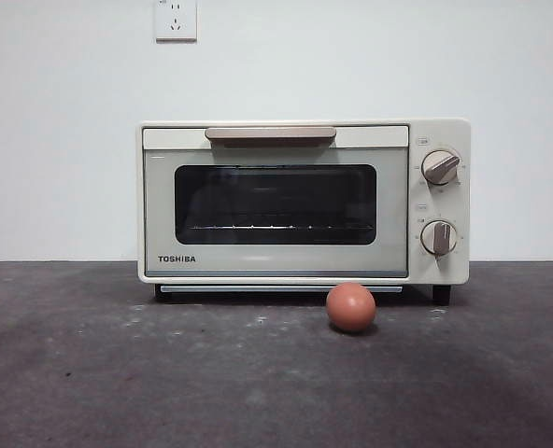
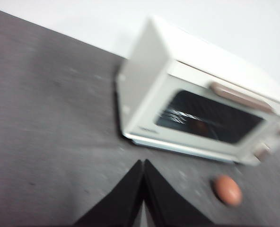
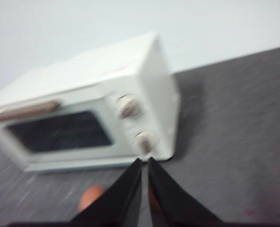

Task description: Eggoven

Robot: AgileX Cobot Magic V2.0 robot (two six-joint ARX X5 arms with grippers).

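Observation:
A small reddish-brown egg (image 1: 351,307) lies on the dark table just in front of the cream TOSHIBA toaster oven (image 1: 303,202), below the right end of its shut door. The oven shows a dark glass window, a beige handle (image 1: 270,135) and two knobs. In the left wrist view the egg (image 2: 227,190) and oven (image 2: 201,94) lie ahead of my left gripper (image 2: 143,163), which is shut and empty. My right gripper (image 3: 144,161) is shut too, held above the table with the oven (image 3: 92,109) beyond it and the egg (image 3: 90,197) beside its jaws. Neither arm shows in the front view.
The grey table top (image 1: 118,373) runs to a white wall with a power socket (image 1: 176,19) above the oven. Both wrist views are blurred.

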